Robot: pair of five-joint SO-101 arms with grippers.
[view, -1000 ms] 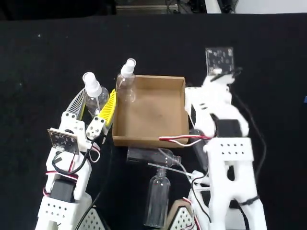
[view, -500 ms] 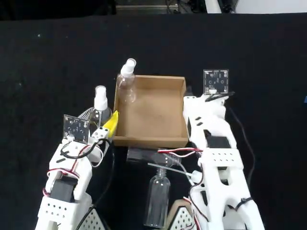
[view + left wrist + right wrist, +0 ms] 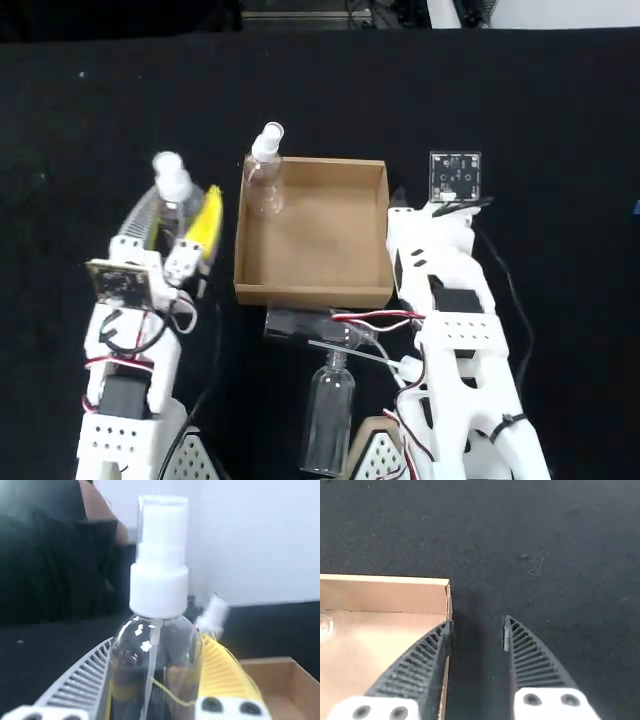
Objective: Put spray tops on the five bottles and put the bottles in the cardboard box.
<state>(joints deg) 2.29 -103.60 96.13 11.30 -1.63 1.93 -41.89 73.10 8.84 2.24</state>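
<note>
Clear plastic bottle (image 3: 172, 183), spray top (image 3: 159, 587) on, sits clamped upright in the left pincer (image 3: 181, 205), just left of the cardboard box (image 3: 312, 294). The left arm is moving it left, away from the box. The right pincer (image 3: 477, 636) gapes empty.

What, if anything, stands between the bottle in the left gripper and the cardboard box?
Nothing visible. The left gripper holds its bottle beside the cardboard box, with only tabletop between them. A second bottle stands at the box's far left corner.
</note>
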